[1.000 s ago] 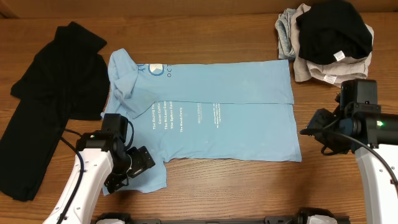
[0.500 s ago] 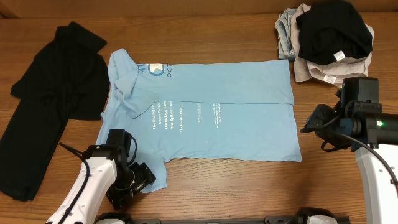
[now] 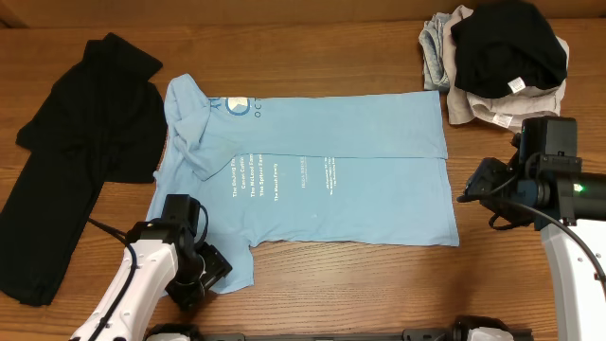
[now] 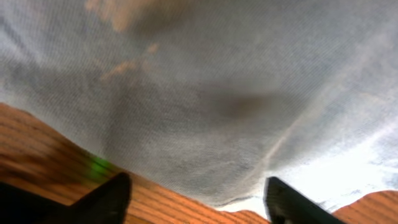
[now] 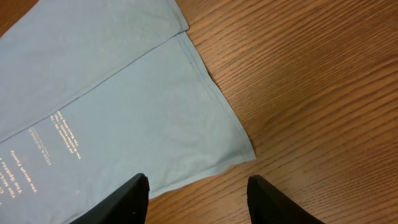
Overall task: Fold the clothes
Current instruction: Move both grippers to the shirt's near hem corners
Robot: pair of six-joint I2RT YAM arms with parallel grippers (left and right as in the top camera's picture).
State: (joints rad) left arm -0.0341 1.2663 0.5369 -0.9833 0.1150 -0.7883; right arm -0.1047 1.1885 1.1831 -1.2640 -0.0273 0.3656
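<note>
Left end effector (image 4: 196, 202), fingers spread, sits at the near sleeve of the light blue T-shirt (image 3: 322, 185), which lies flat mid-desk (image 3: 331, 284). Right end effector (image 5: 198, 199), also spread, hovers by the shirt's hem corner. Black garment (image 3: 80, 152) lies far left.

A light blue T-shirt (image 3: 312, 180) covers the centre of the table (image 3: 360, 284). Open wood runs along 6 o'clock between the left arm (image 3: 133, 284) at 7 and the right arm (image 3: 568, 237) at 3. A black garment (image 3: 80, 152) fills 9 o'clock. A heap of clothes (image 3: 497, 62) blocks 1 o'clock.
</note>
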